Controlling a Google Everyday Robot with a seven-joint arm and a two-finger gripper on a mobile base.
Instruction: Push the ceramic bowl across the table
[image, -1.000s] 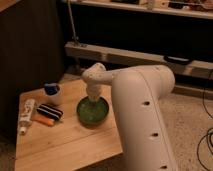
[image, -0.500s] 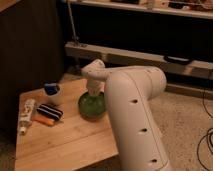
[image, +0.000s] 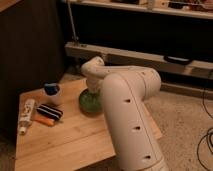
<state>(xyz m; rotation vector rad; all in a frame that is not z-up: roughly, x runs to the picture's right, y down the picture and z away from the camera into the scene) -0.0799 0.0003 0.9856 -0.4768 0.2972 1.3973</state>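
Jaws (image: 93, 89) over glossy green ceramic bowl (image: 88, 102).

White pincer (image: 93, 86) over glossy green bowl (image: 89, 102), light wooden plank table (image: 70, 140)

Green ceramic bowl (image: 89, 101) on table (image: 70, 137), under gripper (image: 93, 85)

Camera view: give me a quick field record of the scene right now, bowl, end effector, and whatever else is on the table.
bowl: green, on the table, near its far right edge
end effector: down at the bowl, partly hidden behind the arm
cup: white with blue top, left of bowl
tube: white, at the left edge
dark striped item: between tube and bowl
orange item: beside the striped item
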